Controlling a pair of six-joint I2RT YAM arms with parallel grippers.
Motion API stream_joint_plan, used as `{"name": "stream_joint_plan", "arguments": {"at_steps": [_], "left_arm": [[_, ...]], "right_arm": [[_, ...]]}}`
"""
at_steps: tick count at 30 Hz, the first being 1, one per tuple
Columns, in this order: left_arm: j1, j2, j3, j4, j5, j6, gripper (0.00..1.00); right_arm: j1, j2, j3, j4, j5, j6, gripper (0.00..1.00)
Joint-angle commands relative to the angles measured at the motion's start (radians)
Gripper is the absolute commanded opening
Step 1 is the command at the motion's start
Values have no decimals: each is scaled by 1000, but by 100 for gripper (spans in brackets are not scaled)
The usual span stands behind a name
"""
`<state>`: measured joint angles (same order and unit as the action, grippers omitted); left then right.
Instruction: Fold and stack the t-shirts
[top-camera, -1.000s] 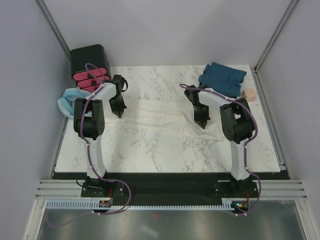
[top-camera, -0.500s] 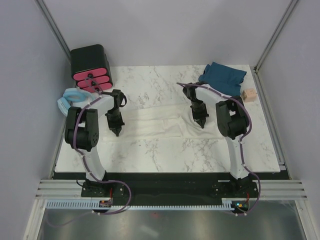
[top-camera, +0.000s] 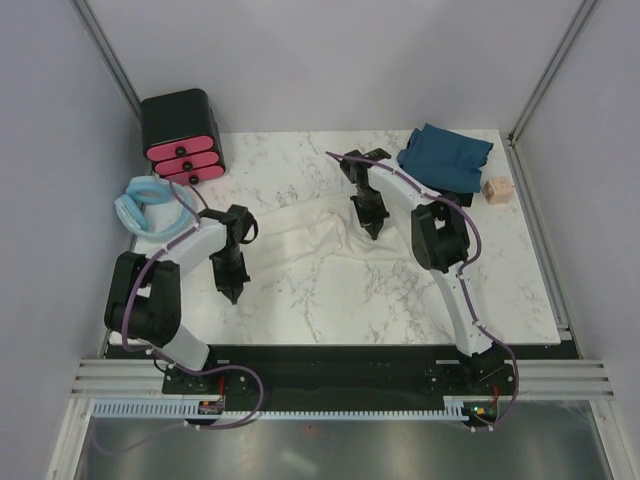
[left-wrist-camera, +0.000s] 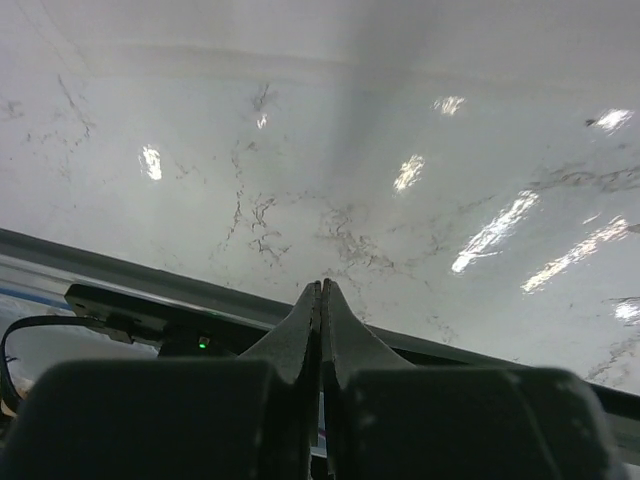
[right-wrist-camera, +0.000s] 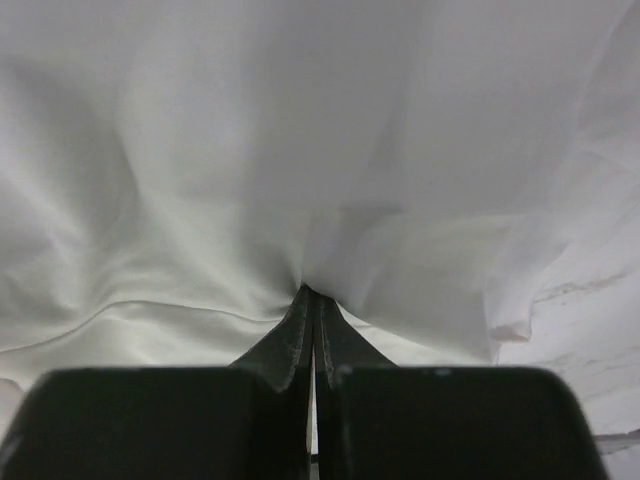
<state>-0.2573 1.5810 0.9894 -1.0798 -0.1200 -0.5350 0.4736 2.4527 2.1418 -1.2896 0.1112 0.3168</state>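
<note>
Right gripper (top-camera: 372, 234) is clamped tight on the cream-white t-shirt (top-camera: 310, 228), and the wrist view backs that up: both fingers (right-wrist-camera: 288, 342) are pressed together with a pinch of white cloth gathered at their tips, creases fanning out from the spot. The shirt lies rumpled across the middle of the marble table (top-camera: 330, 300), running from the 9 o'clock side to right of centre, with the pinch inside its right part, nearer the 6 o'clock edge. Down at 8 o'clock, the left gripper (top-camera: 232, 293) points at bare marble just off the shirt's 9 o'clock end, its fingers (left-wrist-camera: 298, 335) closed flat against each other with nothing between them. The dark teal-blue t-shirt (top-camera: 447, 155) sits in a heap in the 1 o'clock corner. 1 small tan cube (top-camera: 494, 190) rests just beside it, toward 2 o'clock. The black box with 3 pink drawers (top-camera: 180, 130) stands at 11 o'clock, and the pale blue ring (top-camera: 138, 208) is on the 9 o'clock edge.
</note>
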Motion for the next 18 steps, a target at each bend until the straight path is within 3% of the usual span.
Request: {"name": "stream_joint_plan", "arguments": {"at_steps": [1,8,12,16,18], "left_arm": [[-33,-44,-58,-35,14,-80,2],[-51,-157,-37,-54,-46,-126,2],[-53,-106,12,-65,-58,-125,2],[-51,-59,57,-69,-61,-117,2],[-51,-47,92,-74,-70,-114,2]], "right_arm": [[43,115,43,220,-97,15,0],[46,175,168,268,-84,-1,0],[24,226,279,274,-45,5,0],[-7,239,267,352,-102,44,0],[-21,246,270,374,-134,54,7]]}}
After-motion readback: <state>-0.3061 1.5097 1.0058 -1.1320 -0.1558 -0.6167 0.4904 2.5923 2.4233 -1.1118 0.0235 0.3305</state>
